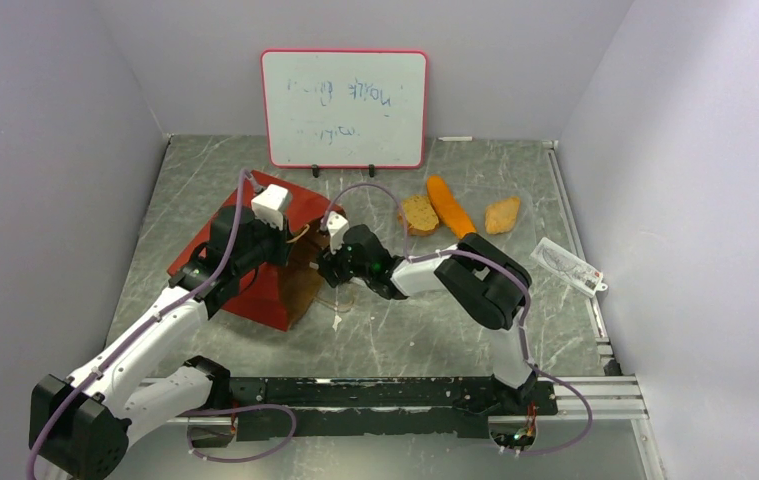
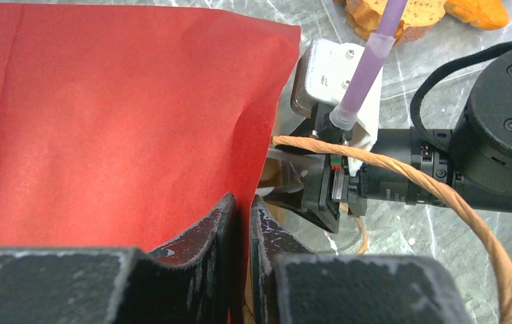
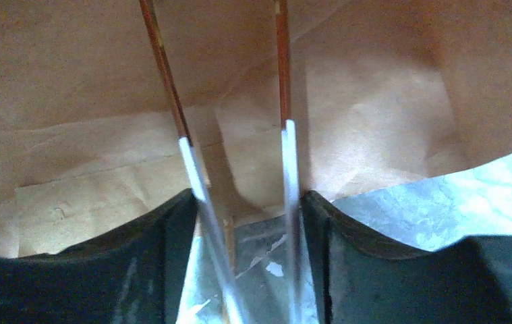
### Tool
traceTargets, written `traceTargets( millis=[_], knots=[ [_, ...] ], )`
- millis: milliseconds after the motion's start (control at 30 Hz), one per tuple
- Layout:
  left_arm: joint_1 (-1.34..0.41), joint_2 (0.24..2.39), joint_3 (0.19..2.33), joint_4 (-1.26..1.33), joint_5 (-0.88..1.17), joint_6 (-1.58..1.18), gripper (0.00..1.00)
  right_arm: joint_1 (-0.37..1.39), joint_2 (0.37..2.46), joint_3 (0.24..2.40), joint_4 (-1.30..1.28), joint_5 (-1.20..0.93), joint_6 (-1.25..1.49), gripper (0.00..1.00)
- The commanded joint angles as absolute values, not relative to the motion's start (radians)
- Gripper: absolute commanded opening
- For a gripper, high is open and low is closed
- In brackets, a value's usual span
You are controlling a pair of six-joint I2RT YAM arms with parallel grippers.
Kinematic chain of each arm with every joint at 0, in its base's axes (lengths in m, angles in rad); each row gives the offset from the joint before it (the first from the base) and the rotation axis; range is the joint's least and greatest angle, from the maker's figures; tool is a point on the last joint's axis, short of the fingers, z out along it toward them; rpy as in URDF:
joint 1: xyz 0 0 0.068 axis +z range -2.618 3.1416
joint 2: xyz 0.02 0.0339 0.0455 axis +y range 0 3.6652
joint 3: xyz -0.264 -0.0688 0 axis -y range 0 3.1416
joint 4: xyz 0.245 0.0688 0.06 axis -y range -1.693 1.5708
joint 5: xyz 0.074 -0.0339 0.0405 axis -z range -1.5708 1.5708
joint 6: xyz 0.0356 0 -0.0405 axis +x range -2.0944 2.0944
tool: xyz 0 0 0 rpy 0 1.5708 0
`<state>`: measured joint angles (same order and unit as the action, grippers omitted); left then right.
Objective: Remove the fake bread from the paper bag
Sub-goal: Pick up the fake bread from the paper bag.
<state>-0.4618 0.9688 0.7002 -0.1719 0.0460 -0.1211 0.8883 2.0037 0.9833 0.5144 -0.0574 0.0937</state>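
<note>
— Top external view is showing three pieces of the fake bread (image 1: 450, 206) lying out on the tabletop (image 1: 405, 330), right of the whiteboard's foot: a round brown slice (image 1: 419, 214), a long orange loaf (image 1: 452, 208) touching it, and a tan-orange roll (image 1: 502, 214) just beside them.

— And the paper bag (image 1: 260, 300)?

— It is lying on its side left of centre, well apart from the bread, red outside, with its mouth facing the right arm. The right wrist view is looking into creased brown kraft paper (image 3: 374, 101).

— How are the arms sitting?

— The left arm is reaching forward over the bag, and the left end effector (image 2: 241, 209) is pinching the bag's red edge at the mouth, fingers closed on the paper. The right arm is bending in from the right, elbow raised, and the right end effector (image 1: 327, 265) is pointing into the mouth with its fingers (image 3: 138, 270) standing apart and holding a pair of thin tongs. An orange-tan loop handle (image 2: 442, 196) is sticking out of the bag's mouth beside the left end effector.

— And the surroundings?

— The tabletop is showing grey-green stone with pale veins. A red-framed whiteboard (image 1: 344, 108) with faint writing is standing at the far edge, pale lavender walls (image 1: 45, 150) are closing in on three sides, and a clear labelled packet (image 1: 567, 266) is lying near the right edge.
</note>
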Motion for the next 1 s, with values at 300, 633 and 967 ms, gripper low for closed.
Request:
traceTargets(
  millis=[300, 633, 967],
  knots=[
    [-0.468, 0.957, 0.736, -0.15, 0.063, -0.157, 0.07, 0.879, 2.025, 0.991, 0.471, -0.174, 0.129, 0.2],
    [-0.468, 0.958, 0.739, -0.144, -0.097, -0.211, 0.07, 0.88, 1.88, 0.923, 0.431, -0.151, 0.185, 0.0],
    [-0.468, 0.997, 0.759, -0.127, -0.226, -0.249, 0.07, 0.909, 1.734, 0.899, 0.297, -0.028, 0.222, 0.0]
  ],
)
